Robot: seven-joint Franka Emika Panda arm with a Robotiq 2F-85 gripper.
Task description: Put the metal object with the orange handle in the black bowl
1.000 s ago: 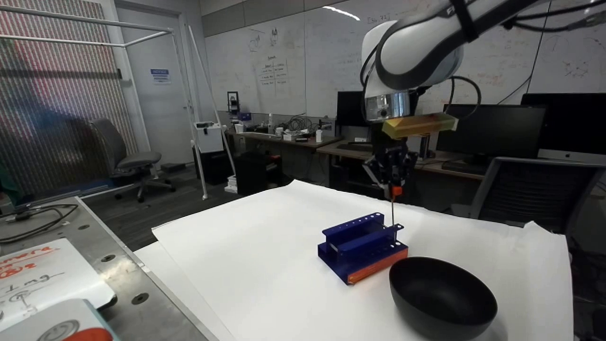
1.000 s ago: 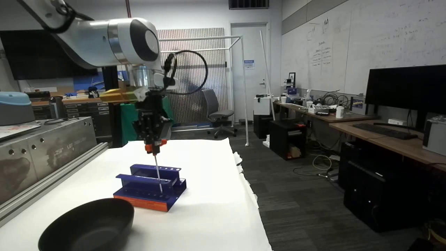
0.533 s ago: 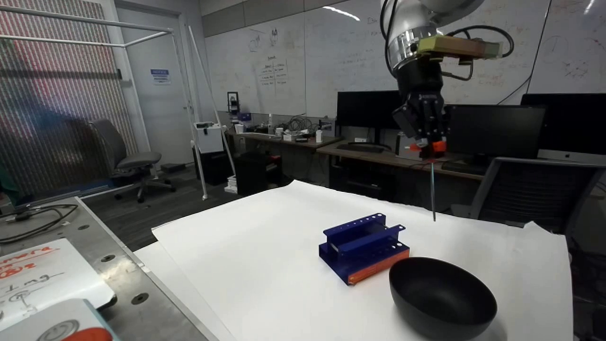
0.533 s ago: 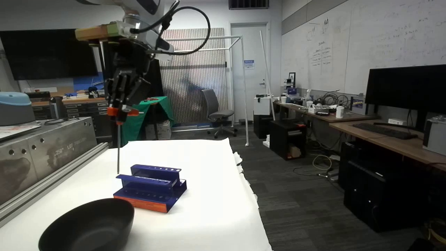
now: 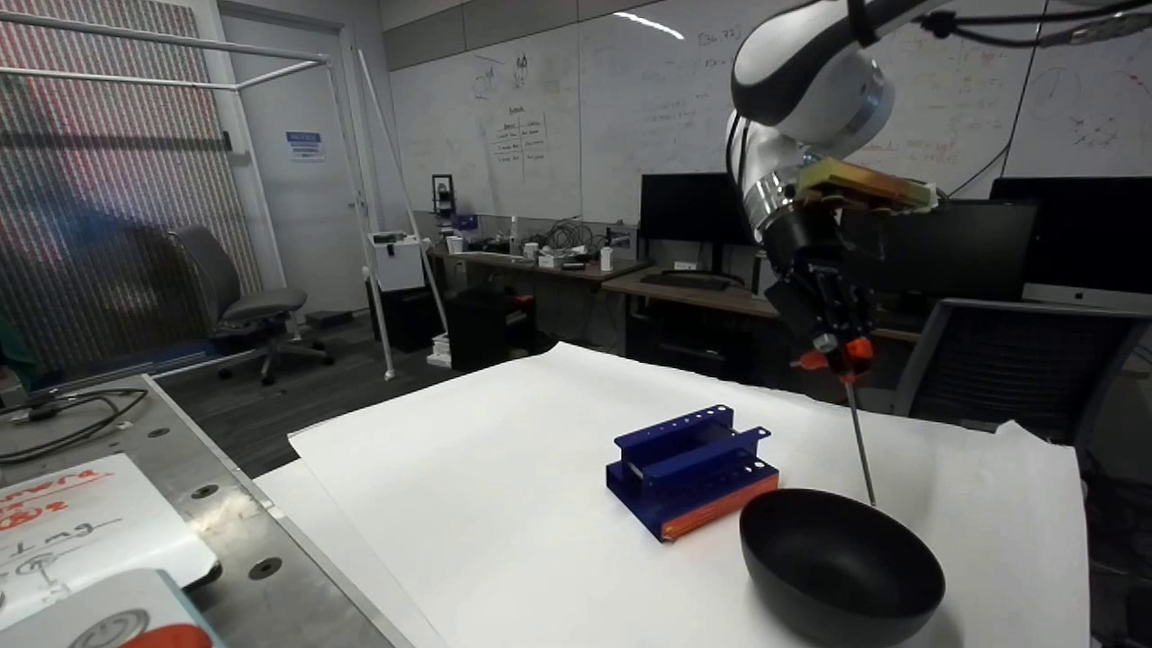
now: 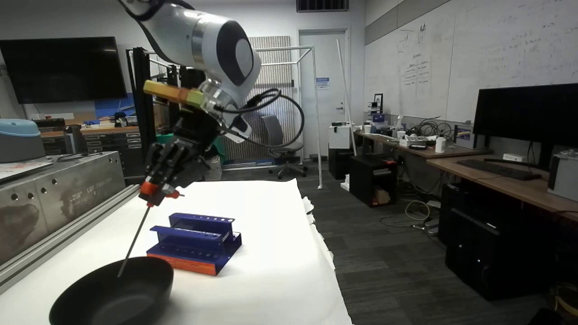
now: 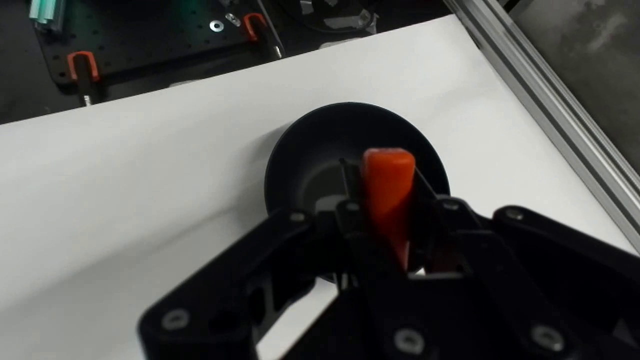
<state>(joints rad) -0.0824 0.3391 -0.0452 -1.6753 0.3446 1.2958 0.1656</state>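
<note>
The metal object with the orange handle has a thin dark rod point(image 5: 860, 441), also seen in an exterior view point(image 6: 134, 239). Its orange handle point(image 7: 389, 175) sits between the fingers in the wrist view. My gripper point(image 5: 844, 360) is shut on this handle, also in an exterior view point(image 6: 154, 194), and is tilted, so the rod slants down. The black bowl point(image 5: 810, 589) lies below, also in an exterior view point(image 6: 86, 289) and the wrist view point(image 7: 292, 155). The rod's tip overlaps the bowl's inside in an exterior view; I cannot tell whether it touches.
A blue slotted rack point(image 5: 693, 481) with an orange base edge stands beside the bowl, also in an exterior view point(image 6: 194, 243). A metal rail point(image 6: 76, 232) borders the white-covered table point(image 5: 486, 504). Orange clamps point(image 7: 84, 65) and a dark perforated plate point(image 7: 150, 45) lie beyond the bowl.
My gripper has lifted the rod up out of the blue rack, moved over toward the black bowl, then come lower and tilted. The bowl stays in place.
</note>
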